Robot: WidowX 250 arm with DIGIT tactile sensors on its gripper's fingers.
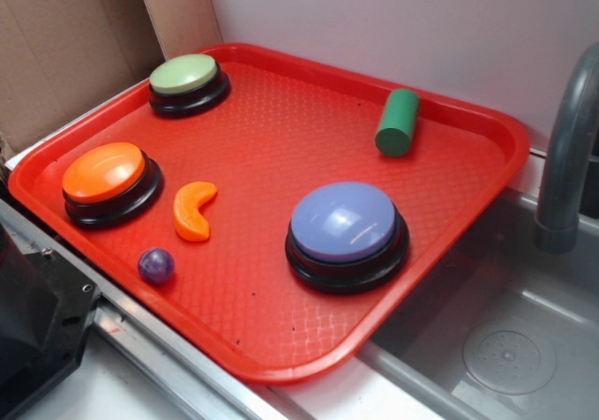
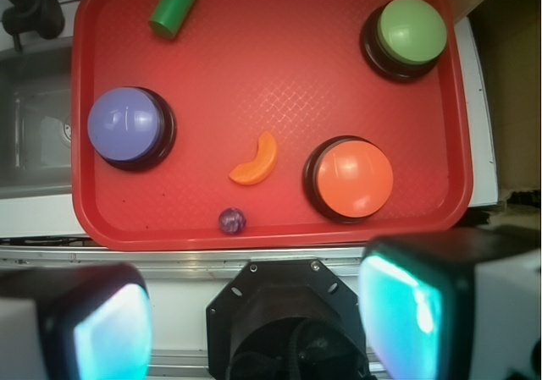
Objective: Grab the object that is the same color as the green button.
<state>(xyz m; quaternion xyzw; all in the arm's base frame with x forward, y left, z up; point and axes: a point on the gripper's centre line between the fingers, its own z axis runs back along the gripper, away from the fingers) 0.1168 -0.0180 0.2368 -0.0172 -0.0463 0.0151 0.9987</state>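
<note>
Red tray (image 1: 281,345) is sitting beside a sink (image 1: 505,345). Green cylinder (image 1: 398,121) is lying near its far rim, well apart from the green button (image 1: 184,74). Hand (image 2: 254,321) is hovering off the tray's near edge, fingers apart, holding nothing.

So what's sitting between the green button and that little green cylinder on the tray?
Nothing: both views show only bare red tray between the green button and the green cylinder. The other buttons, the orange crescent and the purple ball lie off that line.

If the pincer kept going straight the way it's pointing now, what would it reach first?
Probably bare tray floor. The open pincer looks down near the tray's front edge; the purple ball and orange crescent lie closest to that line. Depth is unclear, so this is tentative.
</note>
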